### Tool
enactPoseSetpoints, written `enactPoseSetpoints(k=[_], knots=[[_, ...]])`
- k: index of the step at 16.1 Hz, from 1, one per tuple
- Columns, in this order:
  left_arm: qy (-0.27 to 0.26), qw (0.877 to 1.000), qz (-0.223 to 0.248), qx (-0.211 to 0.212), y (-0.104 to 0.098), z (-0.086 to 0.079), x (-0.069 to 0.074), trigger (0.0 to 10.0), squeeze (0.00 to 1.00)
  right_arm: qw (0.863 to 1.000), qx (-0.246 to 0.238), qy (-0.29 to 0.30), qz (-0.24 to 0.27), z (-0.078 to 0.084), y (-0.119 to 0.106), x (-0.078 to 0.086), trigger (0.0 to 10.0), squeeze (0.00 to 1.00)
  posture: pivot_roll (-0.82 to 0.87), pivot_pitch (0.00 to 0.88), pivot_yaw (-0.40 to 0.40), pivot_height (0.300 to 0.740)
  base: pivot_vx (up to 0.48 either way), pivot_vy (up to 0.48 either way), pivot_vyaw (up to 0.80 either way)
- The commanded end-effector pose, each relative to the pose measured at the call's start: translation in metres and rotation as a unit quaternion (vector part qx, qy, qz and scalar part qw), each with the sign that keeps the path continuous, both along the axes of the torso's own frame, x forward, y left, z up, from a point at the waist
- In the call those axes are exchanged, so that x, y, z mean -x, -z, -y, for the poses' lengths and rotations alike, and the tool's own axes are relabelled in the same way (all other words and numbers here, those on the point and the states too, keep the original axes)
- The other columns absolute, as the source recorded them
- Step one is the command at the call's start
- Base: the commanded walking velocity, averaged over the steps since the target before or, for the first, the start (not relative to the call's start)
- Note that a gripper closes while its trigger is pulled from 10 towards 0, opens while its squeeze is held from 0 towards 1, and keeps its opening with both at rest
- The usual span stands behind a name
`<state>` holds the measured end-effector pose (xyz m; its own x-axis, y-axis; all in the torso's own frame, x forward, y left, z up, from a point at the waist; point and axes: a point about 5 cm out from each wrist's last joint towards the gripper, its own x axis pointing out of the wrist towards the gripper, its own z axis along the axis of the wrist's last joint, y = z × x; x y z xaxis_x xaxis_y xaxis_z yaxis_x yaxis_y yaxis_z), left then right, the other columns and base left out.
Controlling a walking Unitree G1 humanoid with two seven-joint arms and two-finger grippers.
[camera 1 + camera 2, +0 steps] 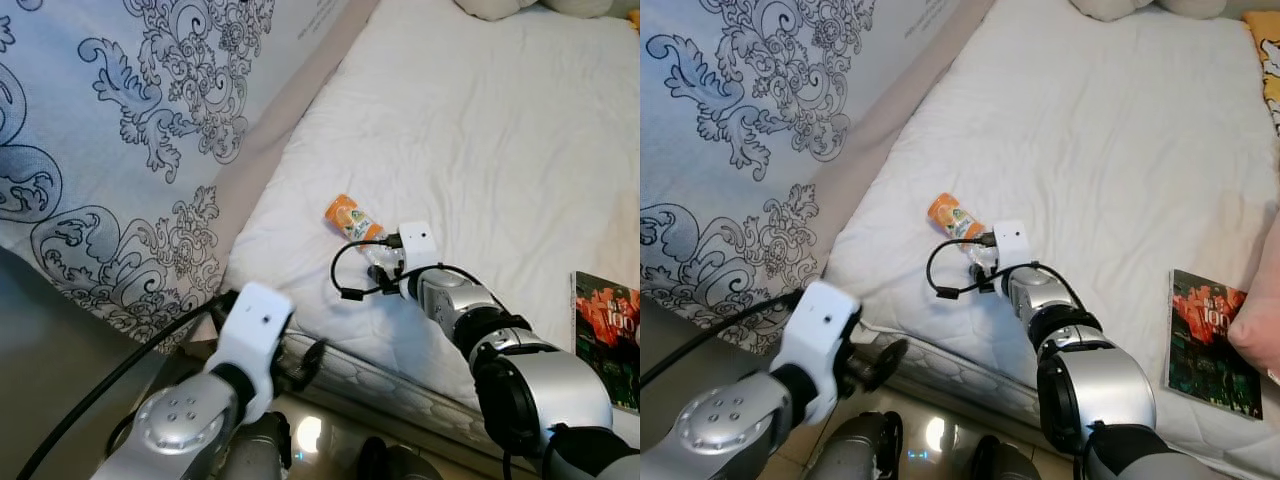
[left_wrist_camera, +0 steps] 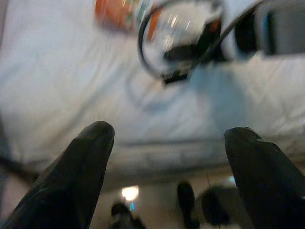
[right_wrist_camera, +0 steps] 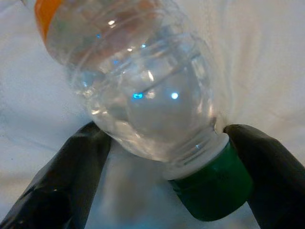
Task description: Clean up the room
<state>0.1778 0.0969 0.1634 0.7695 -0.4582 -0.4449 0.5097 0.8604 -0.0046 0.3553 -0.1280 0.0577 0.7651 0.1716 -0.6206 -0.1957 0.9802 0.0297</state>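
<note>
White quilted mattress (image 1: 480, 150) fills the scene. Clear plastic bottle with orange label and green cap (image 1: 356, 224) lies on its side near the bed's front edge. Looks empty: light, thin-walled, slick, so I expect it to crush or roll. My right gripper (image 3: 157, 157) is spread open around the neck, not clamped. Neck is the stiffest grip point. Left gripper (image 2: 167, 157) hangs open above and just off the mattress edge.

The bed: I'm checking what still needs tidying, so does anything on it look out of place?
Yes: a clear plastic bottle with an orange label and green cap lies on its side on the white mattress, between the right end effector fingers.
</note>
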Motion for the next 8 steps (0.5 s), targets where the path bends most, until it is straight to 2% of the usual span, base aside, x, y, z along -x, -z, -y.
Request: enactPoseSetpoints(k=[1, 5, 8], knots=[[0.013, 1.0, 0.005, 0.009, -0.0015, 0.0046, 0.0019, 10.0, 0.0, 1.0, -0.011, 0.004, -0.018, 0.0006, 0.0068, 0.005, 0.0, 0.0, 0.48, 0.187, -0.068, 0.732, 0.0, 0.0, 0.0], [0.039, 0.999, 0.019, 0.013, -0.0025, 0.012, -0.0006, 10.0, 0.0, 0.999, -0.04, 0.018, -0.02, -0.0009, 0.0064, 0.0048, 0.0, 0.0, 0.48, 0.165, -0.065, 0.732, 0.0, 0.0, 0.0], [0.039, 0.999, 0.02, 0.012, -0.0004, 0.0107, -0.0049, 10.0, 0.0, 0.998, -0.053, 0.024, -0.021, 0.0002, 0.0063, 0.0048, 0.0, 0.0, 0.47, 0.146, -0.069, 0.732, 0.0, 0.0, 0.0]])
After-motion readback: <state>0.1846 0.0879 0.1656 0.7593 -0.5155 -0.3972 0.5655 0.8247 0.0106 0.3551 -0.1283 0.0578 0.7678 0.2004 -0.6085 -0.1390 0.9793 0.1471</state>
